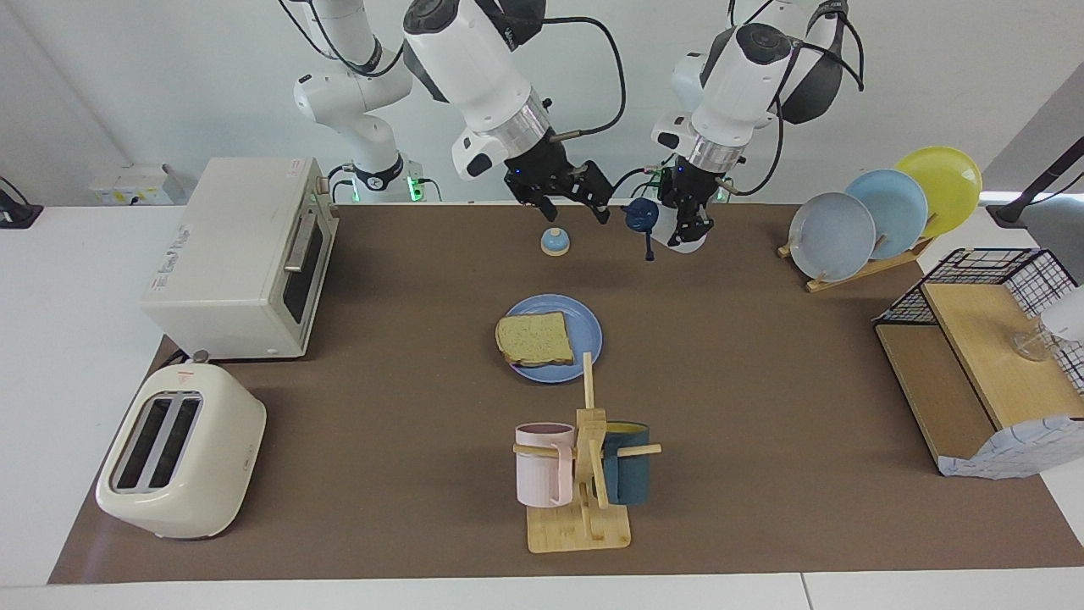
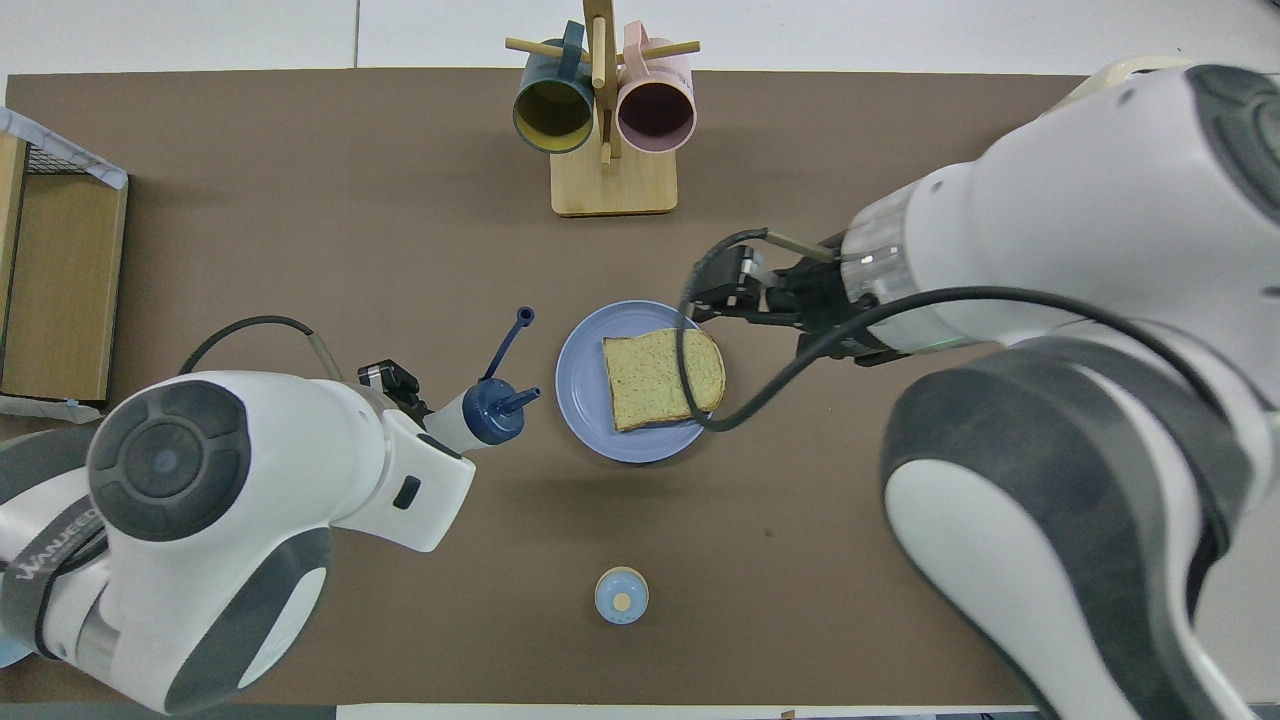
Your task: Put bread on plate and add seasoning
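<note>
1. The right gripper (image 1: 569, 196) hangs in the air over the middle of the table, farther out than the small blue-domed bell (image 1: 555, 242); its fingers are spread wide and hold nothing.
2. The left gripper (image 1: 688, 222) is raised beside it, toward the left arm's end, with its fingers clamped on the white body of the seasoning bottle (image 1: 656, 222). The bottle is tilted, its navy cap (image 2: 496, 410) pointing toward the plate, and the flip lid (image 2: 508, 343) hangs open on its strap.
3. At mid-table, the medium-blue plate (image 1: 587, 331) lies flat with the bread slice (image 1: 534, 337) on it, the crust overhanging the rim toward the right arm's end.
4. Farthest out, a wooden mug stand (image 1: 583, 508) carries a pink mug (image 1: 543, 465) and a teal mug (image 1: 628, 473).
</note>
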Controlling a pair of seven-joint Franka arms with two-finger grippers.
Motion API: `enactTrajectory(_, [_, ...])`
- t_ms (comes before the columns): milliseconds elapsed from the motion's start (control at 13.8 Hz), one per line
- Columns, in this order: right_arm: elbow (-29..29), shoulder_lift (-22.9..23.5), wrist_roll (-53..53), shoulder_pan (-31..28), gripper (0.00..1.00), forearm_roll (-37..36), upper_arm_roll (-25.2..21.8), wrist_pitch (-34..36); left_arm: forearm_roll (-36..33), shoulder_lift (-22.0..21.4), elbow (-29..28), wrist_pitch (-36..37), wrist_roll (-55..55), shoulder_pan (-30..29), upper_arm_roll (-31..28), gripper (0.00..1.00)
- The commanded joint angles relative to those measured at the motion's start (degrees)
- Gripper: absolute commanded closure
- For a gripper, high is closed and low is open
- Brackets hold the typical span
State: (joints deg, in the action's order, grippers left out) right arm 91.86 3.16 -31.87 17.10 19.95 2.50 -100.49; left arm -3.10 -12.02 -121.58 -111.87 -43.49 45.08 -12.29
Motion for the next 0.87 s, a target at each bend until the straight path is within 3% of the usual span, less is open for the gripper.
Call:
enactTrajectory(0, [1.4,-2.0,7.2,-3.4,0.00,-8.0,0.7,3.5,-3.7,10.2,10.5,5.4,6.1,1.1,2.3,1.00])
enactTrajectory(217, [-0.4,-1.3,14.4,-4.4,0.00,-18.1,1.2,5.1,-10.1,16.8,16.2,9.3,13.3,5.5,3.3,1.00])
enactTrajectory(578, [-1.7,0.4,21.7,-8.1,0.00,-22.7,-0.6,6.2,-21.0,28.3,25.4,20.8,18.2,13.1,3.2,1.00])
enactTrajectory(723, [-0.4,-0.1,22.7,-8.4,0.00,-22.4,-2.8,6.7,-24.3,34.4,30.2,25.3,18.3,15.4,3.2,1.00])
enactTrajectory(795, [0.9,-1.0,23.9,-8.6,0.00,-21.5,-3.6,7.7,-26.3,35.5,31.0,26.5,18.3,15.7,3.2,1.00])
